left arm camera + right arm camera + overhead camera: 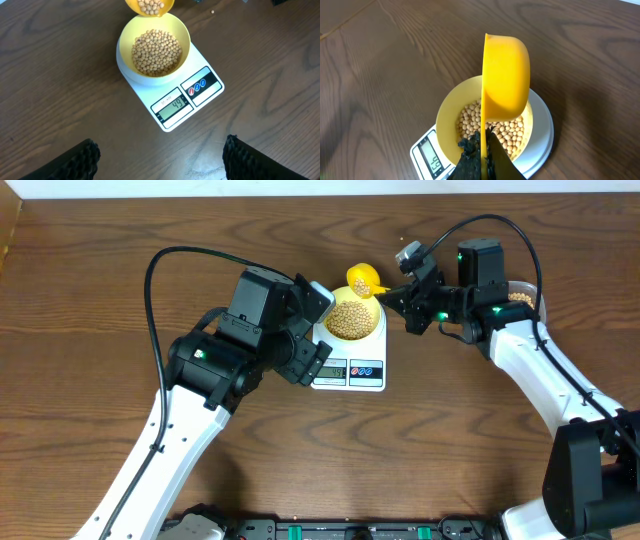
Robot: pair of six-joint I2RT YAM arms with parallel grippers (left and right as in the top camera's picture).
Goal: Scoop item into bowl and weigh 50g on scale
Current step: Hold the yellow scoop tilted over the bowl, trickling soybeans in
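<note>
Now the right gripper (482, 150) is clamped shut on the handle of a yellow scoop (505, 75), which is tipped on its side above the bowl (182, 35), at the rim farthest from the display (172, 106). The bowl stands on the scale (147, 92), about half full of beans (156, 51). A few more seem to sit in the scoop's mouth, though the left wrist view cuts most of it off. The display reads 49. The left gripper (160, 160) hangs over the left edge of the scale, jaws wide apart and holding nothing. One stray bean (213, 11) lies on the wood beyond the scale.
</note>
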